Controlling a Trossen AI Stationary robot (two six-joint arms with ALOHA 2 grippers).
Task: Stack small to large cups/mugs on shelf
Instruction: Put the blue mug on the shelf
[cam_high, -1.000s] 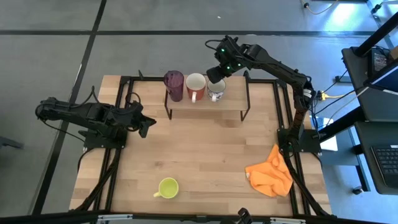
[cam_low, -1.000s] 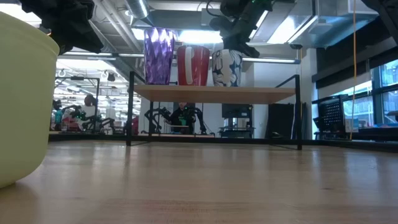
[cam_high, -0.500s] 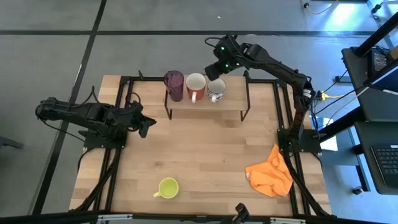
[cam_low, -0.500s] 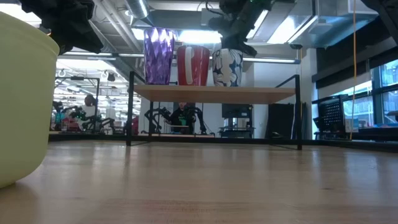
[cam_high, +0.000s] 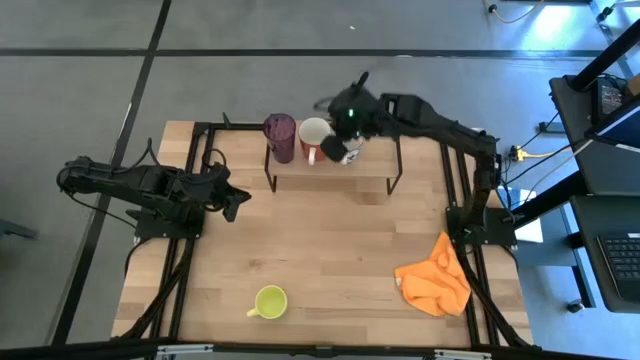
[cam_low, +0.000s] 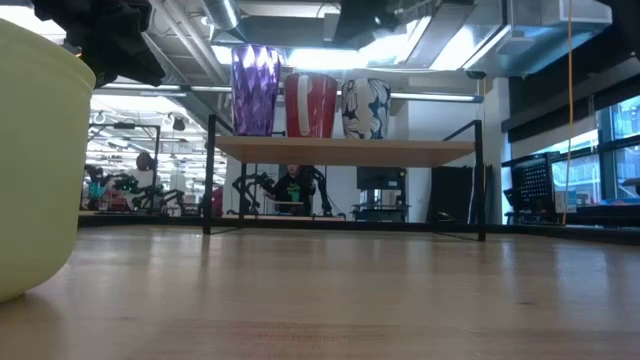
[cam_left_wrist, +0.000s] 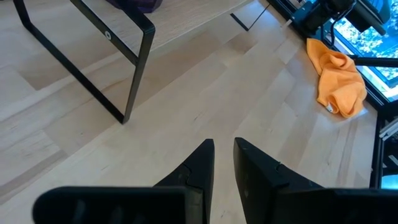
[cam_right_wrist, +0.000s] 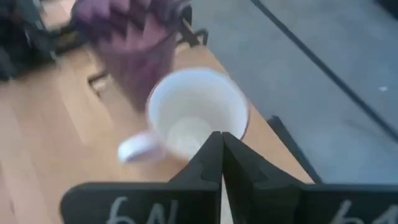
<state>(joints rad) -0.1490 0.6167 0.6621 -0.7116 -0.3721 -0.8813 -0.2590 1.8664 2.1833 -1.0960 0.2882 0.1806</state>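
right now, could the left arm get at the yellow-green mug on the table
Probably yes. The yellow-green mug stands alone on bare tabletop toward the near edge, handle out, with nothing beside it. The left gripper hangs over the table's left side, holding nothing, with open wood between. The orange cloth lies far off.

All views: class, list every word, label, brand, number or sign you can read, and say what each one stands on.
No text can be read for certain.
White marks on the right gripper, on its dark body below the fingers: too blurred to read.
Patterned mug: a dark blue pattern only, no lettering.
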